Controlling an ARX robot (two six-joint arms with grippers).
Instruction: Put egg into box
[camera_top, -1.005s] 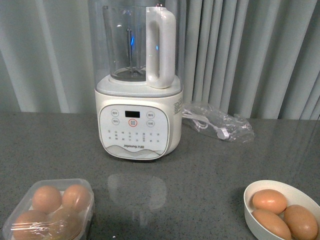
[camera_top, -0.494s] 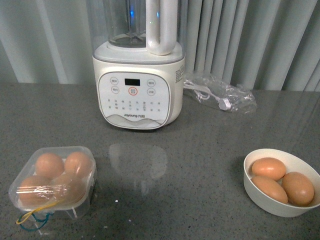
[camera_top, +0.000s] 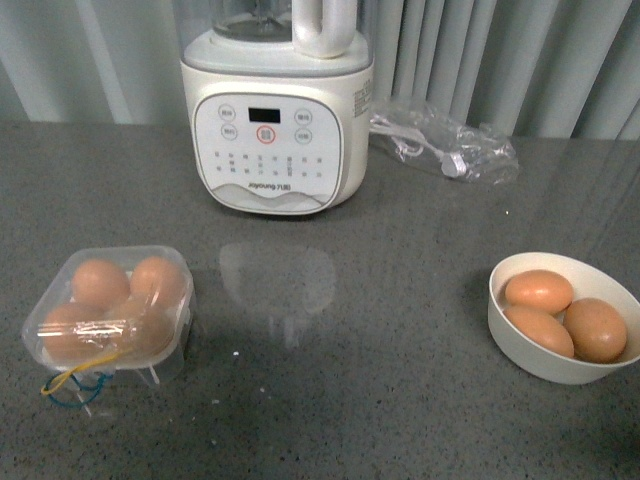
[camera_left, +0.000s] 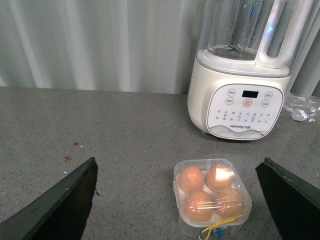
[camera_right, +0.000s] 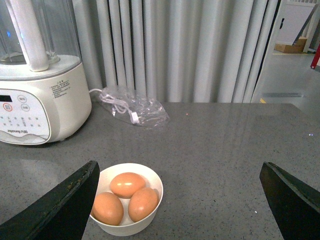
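Note:
The box (camera_top: 108, 310), a clear plastic carton with its lid down, sits at the table's front left with several orange-brown eggs inside and yellow and blue wires (camera_top: 72, 385) at its front. Three more eggs lie in a white bowl (camera_top: 528, 358) at the front right; they lie side by side. In the left wrist view my left gripper (camera_left: 178, 160) is open above the table, with the box (camera_left: 212, 196) between its fingers' lines. My right gripper (camera_right: 180, 163) is open too, and the bowl (camera_right: 154, 182) sits by one finger (camera_right: 60, 210). Neither gripper shows in the front view.
A white blender (camera_top: 277, 110) with a clear jug stands at the back centre. A clear bag holding a white cable (camera_top: 445, 140) lies to its right. Grey curtains hang behind the table. Grey tabletop (camera_top: 380, 380) lies between box and bowl.
The front view has tilted downward, so blender, box and bowl sit higher in the picture and box and bowl show fully. Nothing on the table has shifted.

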